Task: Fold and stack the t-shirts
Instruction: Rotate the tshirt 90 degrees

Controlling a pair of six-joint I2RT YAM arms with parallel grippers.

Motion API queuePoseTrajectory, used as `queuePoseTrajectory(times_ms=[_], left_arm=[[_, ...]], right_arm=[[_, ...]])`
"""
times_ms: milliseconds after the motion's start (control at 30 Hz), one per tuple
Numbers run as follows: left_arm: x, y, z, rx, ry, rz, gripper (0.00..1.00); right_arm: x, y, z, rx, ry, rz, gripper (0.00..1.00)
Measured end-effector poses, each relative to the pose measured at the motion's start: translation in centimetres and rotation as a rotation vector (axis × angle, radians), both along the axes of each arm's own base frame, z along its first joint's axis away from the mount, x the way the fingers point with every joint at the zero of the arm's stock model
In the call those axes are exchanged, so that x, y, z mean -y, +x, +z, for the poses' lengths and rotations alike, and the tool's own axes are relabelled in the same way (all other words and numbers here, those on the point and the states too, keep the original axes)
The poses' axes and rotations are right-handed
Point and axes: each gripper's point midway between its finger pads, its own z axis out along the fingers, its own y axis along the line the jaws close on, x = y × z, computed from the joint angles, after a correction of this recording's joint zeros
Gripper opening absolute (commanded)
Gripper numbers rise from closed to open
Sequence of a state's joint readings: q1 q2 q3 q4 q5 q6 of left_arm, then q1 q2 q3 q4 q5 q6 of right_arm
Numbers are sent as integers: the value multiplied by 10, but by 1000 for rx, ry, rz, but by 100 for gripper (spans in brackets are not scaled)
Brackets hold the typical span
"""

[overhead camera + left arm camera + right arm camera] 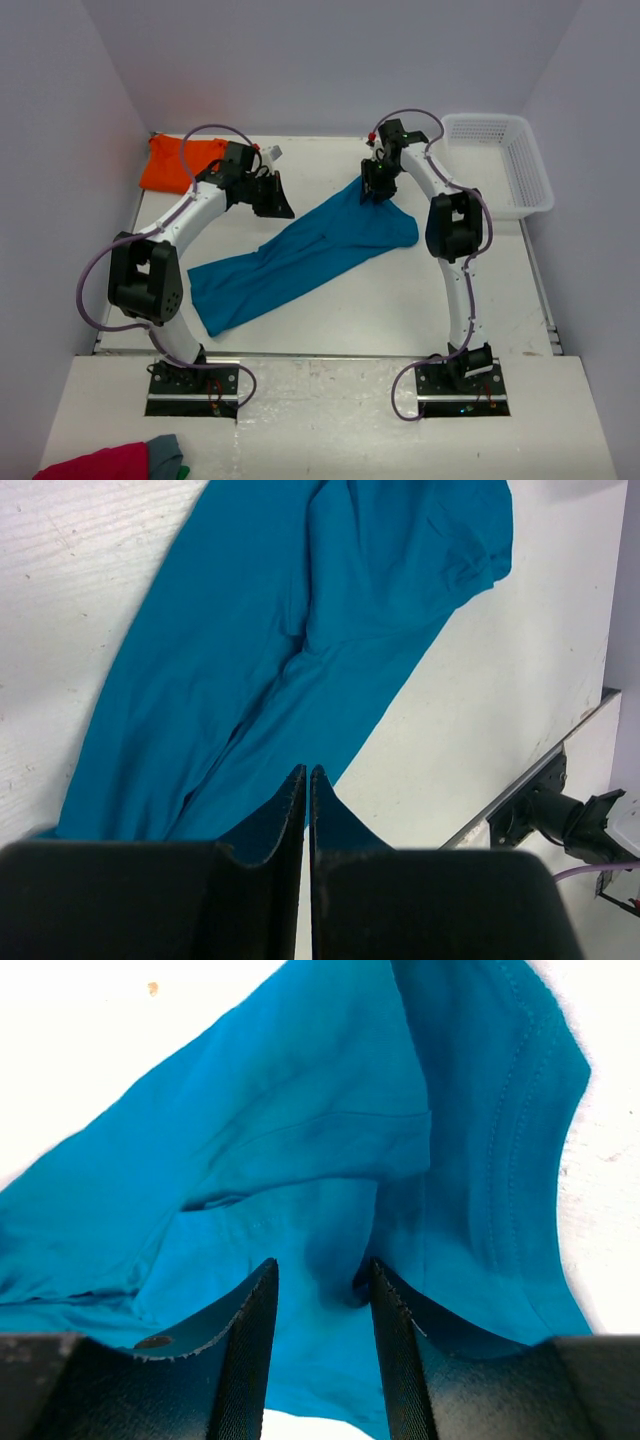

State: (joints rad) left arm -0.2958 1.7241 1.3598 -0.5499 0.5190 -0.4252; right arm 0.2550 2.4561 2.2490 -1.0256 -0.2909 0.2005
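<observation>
The teal-blue t-shirt [300, 255] lies stretched out in a long diagonal strip across the table, partly folded lengthwise. The orange t-shirt [175, 165] is bunched at the back left corner. My right gripper [372, 192] is down on the teal shirt's far right end. In the right wrist view its jaws [322, 1268] stand apart astride a raised fold of the teal cloth [300, 1160]. My left gripper [272, 195] hovers by the shirt's back left side. Its fingers [306, 772] are shut with nothing between them, above the teal cloth [300, 630].
A white mesh basket [530, 165] stands at the back right. A crimson-pink cloth [100, 465] and a grey cloth [165, 455] lie on the near shelf at bottom left. The right arm's base [550, 810] shows at the table's near edge.
</observation>
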Motion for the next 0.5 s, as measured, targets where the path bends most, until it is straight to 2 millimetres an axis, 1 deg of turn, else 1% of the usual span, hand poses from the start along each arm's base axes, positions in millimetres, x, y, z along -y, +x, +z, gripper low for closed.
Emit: queuePoseTrajectory(times_ms=[67, 167, 200, 267, 333, 500], left_arm=[[0, 0, 0, -1, -1, -1, 4], [0, -2, 0, -7, 2, -3, 4], [-1, -2, -1, -9, 3, -3, 4], [-1, -2, -1, -10, 3, -4, 4], [-1, -2, -1, -10, 4, -5, 4], [-1, -3, -6, -12, 11, -15, 4]], right_arm=[[0, -1, -4, -10, 1, 1, 42], [-1, -1, -7, -17, 4, 3, 35], [-1, -1, -7, -17, 6, 3, 23], [-1, -1, -8, -16, 5, 9, 8], [-2, 0, -9, -13, 9, 10, 0], [-7, 7, -12, 26, 18, 22, 0]])
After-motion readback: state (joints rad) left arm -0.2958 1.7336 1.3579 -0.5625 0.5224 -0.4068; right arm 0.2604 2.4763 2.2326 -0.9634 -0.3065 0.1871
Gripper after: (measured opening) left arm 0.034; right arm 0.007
